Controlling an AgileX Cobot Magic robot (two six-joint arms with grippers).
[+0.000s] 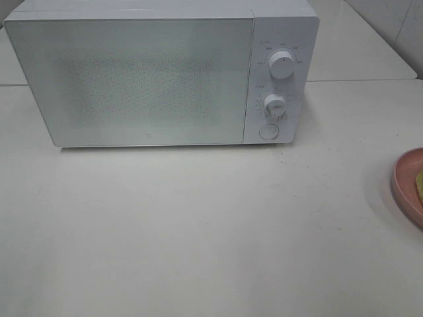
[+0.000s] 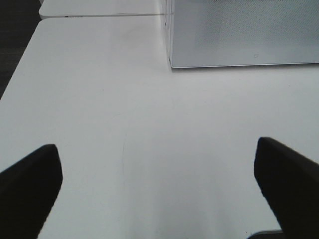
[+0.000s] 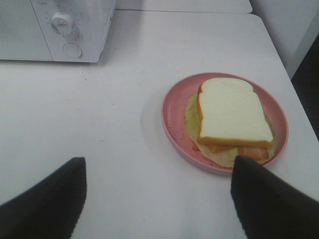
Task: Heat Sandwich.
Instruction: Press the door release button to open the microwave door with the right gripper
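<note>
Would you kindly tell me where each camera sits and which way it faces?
Exterior high: above the table, looking down at the microwave; plate at right edge; no arm shows.
Left wrist: on the left arm, looking across the table toward the microwave's corner; open left claw shows.
Right wrist: on the right arm, looking down at the sandwich on the plate; open right claw shows.
Shared: all see the microwave; exterior high and right wrist share the plate.

Bright, flat, washed-out light; soft shadow under the microwave [image 1: 158, 72]; dark fingers [image 2: 30, 189] blurred up close.
</note>
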